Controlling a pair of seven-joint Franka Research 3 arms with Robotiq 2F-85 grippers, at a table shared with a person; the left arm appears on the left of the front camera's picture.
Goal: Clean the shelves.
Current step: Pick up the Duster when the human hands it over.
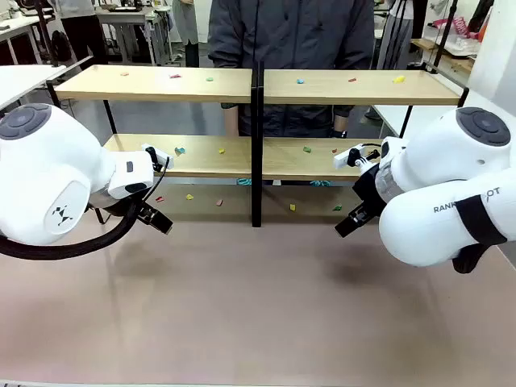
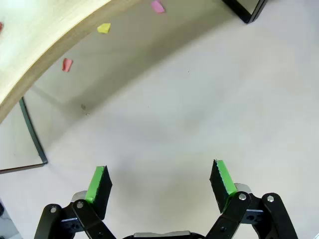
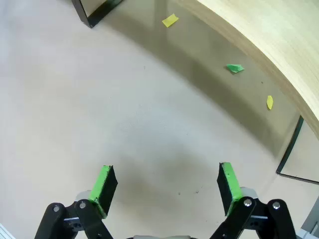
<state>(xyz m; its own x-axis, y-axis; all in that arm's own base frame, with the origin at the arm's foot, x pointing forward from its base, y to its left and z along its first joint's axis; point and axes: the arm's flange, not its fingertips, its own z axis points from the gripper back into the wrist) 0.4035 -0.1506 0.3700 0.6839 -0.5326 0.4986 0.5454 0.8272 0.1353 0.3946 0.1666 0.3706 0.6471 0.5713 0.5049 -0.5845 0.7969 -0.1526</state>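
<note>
Nearest, low over the beige table (image 1: 258, 314), one at each side: left gripper (image 1: 158, 218) and right gripper (image 1: 348, 221), both angled down and inward, well apart from each other. Seen from the left wrist, left gripper (image 2: 162, 174) with jaws released, green pads (image 2: 97, 182) spread wide, bare tabletop between them. Likewise from the right wrist: right gripper (image 3: 164, 177) with jaws released, pads wide apart, grasping nothing.

Just beyond, on the table under the lower board, small bits of coloured paper. Ahead of the left gripper: a red scrap (image 2: 67, 64), a yellow scrap (image 2: 103, 28), a pink scrap (image 2: 158, 6). Ahead of the right gripper: a second yellow scrap (image 3: 170, 20), a green scrap (image 3: 234, 68), a third yellow scrap (image 3: 269, 102).

Farther back, spanning the table from side to side: the shelves (image 1: 161, 83), two light wooden boards on a thin black frame, with a black central post (image 1: 256, 137) in the middle. On both boards, more coloured scraps (image 1: 174, 76), scattered left and right of the post.

Behind the shelves, at the far side: a person (image 1: 290, 32) in a dark jacket, standing close to the upper board.
</note>
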